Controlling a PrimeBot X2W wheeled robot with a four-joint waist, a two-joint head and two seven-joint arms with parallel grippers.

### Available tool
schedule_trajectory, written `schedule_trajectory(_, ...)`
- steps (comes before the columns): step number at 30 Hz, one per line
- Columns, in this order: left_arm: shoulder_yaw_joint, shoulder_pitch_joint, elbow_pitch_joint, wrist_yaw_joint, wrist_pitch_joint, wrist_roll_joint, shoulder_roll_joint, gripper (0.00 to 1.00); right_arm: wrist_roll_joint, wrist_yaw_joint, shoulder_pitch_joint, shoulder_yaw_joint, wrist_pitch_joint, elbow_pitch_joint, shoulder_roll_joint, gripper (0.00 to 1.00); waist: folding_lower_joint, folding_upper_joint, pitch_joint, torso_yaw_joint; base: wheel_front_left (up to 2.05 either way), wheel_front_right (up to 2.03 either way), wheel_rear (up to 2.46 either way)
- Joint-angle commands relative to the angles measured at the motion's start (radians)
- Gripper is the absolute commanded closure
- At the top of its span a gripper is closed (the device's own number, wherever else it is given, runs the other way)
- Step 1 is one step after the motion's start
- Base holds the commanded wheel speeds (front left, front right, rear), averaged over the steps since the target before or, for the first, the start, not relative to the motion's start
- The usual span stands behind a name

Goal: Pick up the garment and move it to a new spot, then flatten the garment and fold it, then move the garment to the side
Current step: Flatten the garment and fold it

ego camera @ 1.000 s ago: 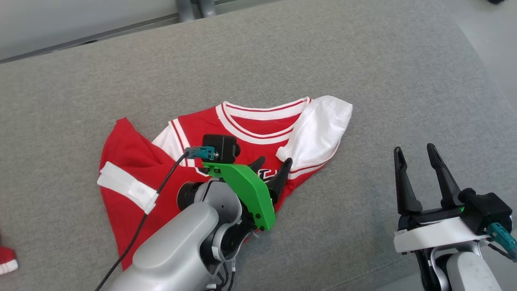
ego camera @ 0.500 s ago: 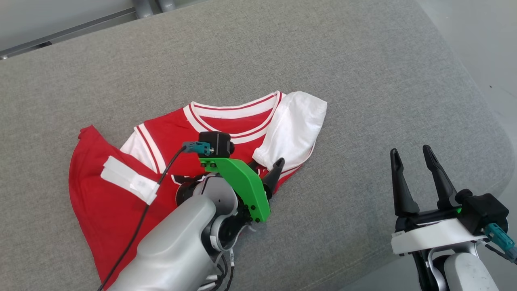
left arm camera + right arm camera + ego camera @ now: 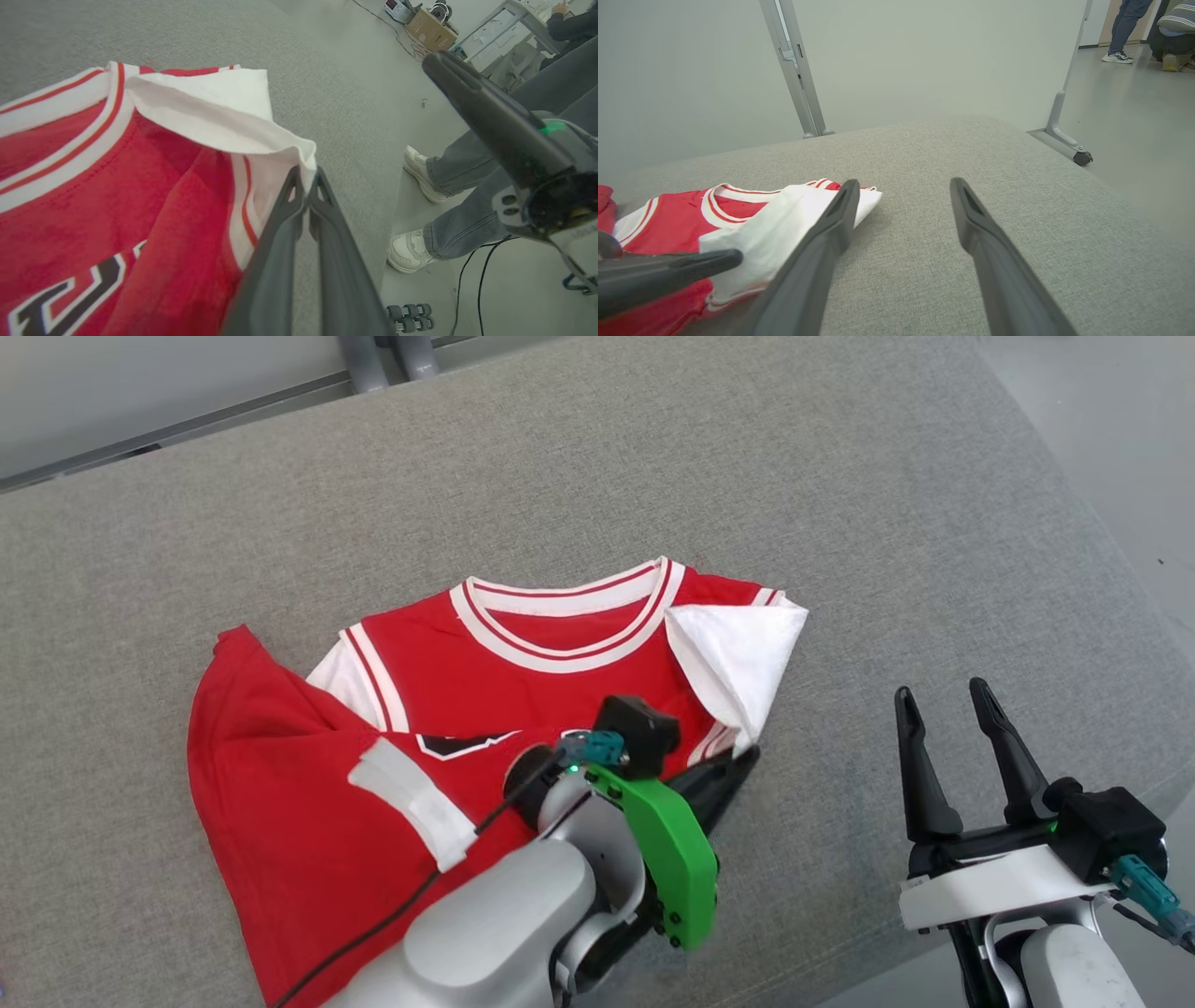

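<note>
The garment is a red jersey with white trim, lying crumpled on the grey padded surface; its white sleeve points right. My left gripper is shut on the sleeve's lower hem. In the left wrist view its closed tips pinch the white hem of the garment. My right gripper stands open and empty to the right of the garment, over bare surface. The right wrist view shows its spread fingers, the garment at left, and the left gripper's fingers.
The padded surface's rounded right edge drops to the floor. Metal frame posts stand behind the far edge. A person's legs in white shoes are on the floor to the right. A white label strip is part of my left arm, above the garment.
My left gripper has moved right and closed on the sleeve hem, pulling the white sleeve into a folded triangle. The right gripper stays open and still. The camera has shifted slightly.
</note>
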Motion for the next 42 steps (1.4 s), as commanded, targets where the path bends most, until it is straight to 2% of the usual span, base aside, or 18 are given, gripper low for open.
schedule_trajectory(1, -0.016, 0.021, -0.002, -0.004, -0.002, 0.011, -0.003, 1.0, -0.002, 0.0, 0.01, 0.002, -0.003, 0.002, -0.002, 0.0, 0.0, 0.0066, 0.0, 0.001, 0.0, 0.0, 0.0)
schedule_trajectory(10, -0.117, 0.087, 0.092, -0.047, -0.06, 0.084, -0.01, 1.0, 0.01, 0.0, 0.003, 0.011, -0.003, 0.007, -0.002, 0.0, 0.0, 0.0066, 0.01, -0.015, 0.0, 0.0, 0.0)
schedule_trajectory(11, -0.124, 0.087, 0.11, -0.053, -0.078, 0.103, -0.011, 0.92, 0.012, 0.0, 0.004, 0.013, -0.003, 0.007, -0.002, 0.0, 0.0, 0.0066, 0.013, -0.017, 0.0, 0.0, 0.0)
schedule_trajectory(12, -0.129, 0.09, 0.128, -0.058, -0.095, 0.111, -0.013, 0.69, 0.014, 0.0, 0.004, 0.014, -0.003, 0.006, -0.002, 0.0, 0.0, 0.0066, 0.016, -0.018, 0.0, 0.0, 0.0)
schedule_trajectory(13, -0.137, 0.098, 0.166, -0.07, -0.123, 0.121, -0.019, 0.03, 0.015, 0.0, 0.005, 0.013, -0.003, 0.007, -0.002, 0.0, 0.0, 0.0066, 0.021, -0.019, 0.0, 0.0, 0.0)
schedule_trajectory(14, -0.14, 0.095, 0.181, -0.074, -0.138, 0.131, -0.023, 0.0, 0.016, 0.0, 0.005, 0.012, -0.003, 0.008, -0.002, 0.0, 0.0, 0.0066, 0.024, -0.018, 0.0, 0.0, 0.0)
schedule_trajectory(18, -0.142, 0.108, 0.206, -0.095, -0.176, 0.109, -0.038, 0.0, 0.016, 0.0, 0.009, 0.001, -0.003, 0.012, -0.002, 0.0, 0.0, 0.0066, 0.027, -0.002, 0.0, 0.0, 0.0)
schedule_trajectory(22, -0.129, 0.114, 0.138, -0.117, -0.188, 0.052, -0.048, 0.0, -0.012, 0.0, 0.009, -0.004, -0.003, 0.006, -0.002, 0.0, 0.0, 0.0066, 0.008, 0.031, 0.0, 0.0, 0.0)
schedule_trajectory(25, -0.113, 0.129, 0.103, -0.112, -0.189, 0.027, -0.046, 0.0, -0.027, 0.0, 0.013, -0.011, -0.003, -0.001, -0.002, 0.0, 0.0, 0.0066, -0.007, 0.049, 0.0, 0.0, 0.0)
schedule_trajectory(28, -0.085, 0.156, 0.036, -0.093, -0.16, -0.021, -0.013, 0.0, -0.051, 0.0, 0.021, -0.022, -0.003, -0.012, -0.002, 0.0, 0.0, 0.0066, -0.04, 0.083, 0.0, 0.0, 0.0)
schedule_trajectory(32, -0.032, 0.194, -0.076, -0.018, -0.152, -0.053, 0.074, 0.0, -0.088, 0.0, 0.03, -0.03, -0.003, -0.024, -0.002, 0.0, 0.0, 0.0066, -0.082, 0.139, 0.0, 0.0, 0.0)
schedule_trajectory(38, 0.112, 0.313, -0.245, 0.165, -0.255, -0.061, 0.231, 0.0, -0.131, 0.0, 0.056, -0.042, -0.003, -0.05, -0.002, 0.0, 0.0, 0.0066, -0.144, 0.229, 0.0, 0.0, 0.0)
schedule_trajectory(42, 0.204, 0.416, -0.312, 0.248, -0.283, -0.04, 0.311, 0.0, -0.148, 0.0, 0.08, -0.05, -0.003, -0.052, -0.008, 0.0, 0.0, 0.0066, -0.18, 0.281, 0.0, 0.0, 0.0)
